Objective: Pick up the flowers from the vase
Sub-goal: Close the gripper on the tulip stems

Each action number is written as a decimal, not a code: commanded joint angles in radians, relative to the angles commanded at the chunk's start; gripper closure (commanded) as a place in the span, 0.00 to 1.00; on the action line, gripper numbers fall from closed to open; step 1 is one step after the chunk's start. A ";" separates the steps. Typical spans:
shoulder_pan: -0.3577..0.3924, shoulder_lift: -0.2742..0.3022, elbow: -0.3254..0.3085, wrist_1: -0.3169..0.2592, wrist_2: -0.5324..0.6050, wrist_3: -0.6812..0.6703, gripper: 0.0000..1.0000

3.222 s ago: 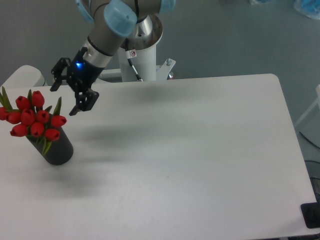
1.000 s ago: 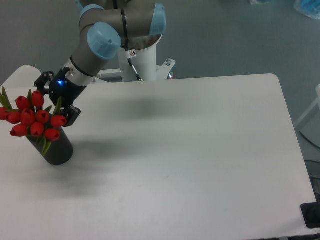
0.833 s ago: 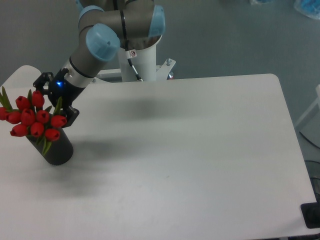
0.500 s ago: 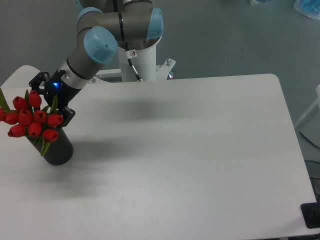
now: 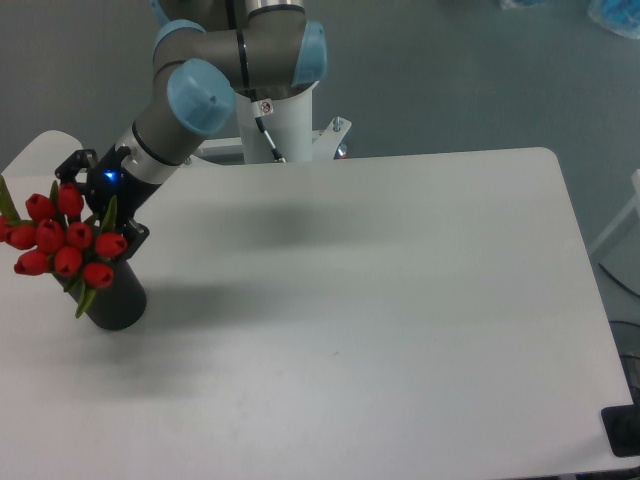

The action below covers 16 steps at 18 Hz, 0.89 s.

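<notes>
White table (image 5: 400, 300): one black vase (image 5: 118, 297), ten red flowers (image 5: 65, 240); gripper (image 5: 98, 200) behind them, grip unclear.

Gripper (image 5: 100, 200) is coming down-left from open air above the counter, now sitting right behind the flowers (image 5: 62, 238), jaws straddling the back of the bunch. Flowers are shifting slightly left and tilting in the vase (image 5: 117, 298) versus a second ago. Arm elbow is swinging left with it.
</notes>
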 joint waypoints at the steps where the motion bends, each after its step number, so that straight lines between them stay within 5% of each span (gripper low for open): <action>1: 0.000 -0.002 0.000 0.000 -0.008 -0.005 0.00; 9: 0.000 -0.009 0.017 0.000 -0.009 -0.019 0.00; 13: 0.005 -0.008 0.018 0.000 -0.009 -0.017 0.32; 16: 0.008 -0.008 0.018 0.000 -0.009 -0.014 0.38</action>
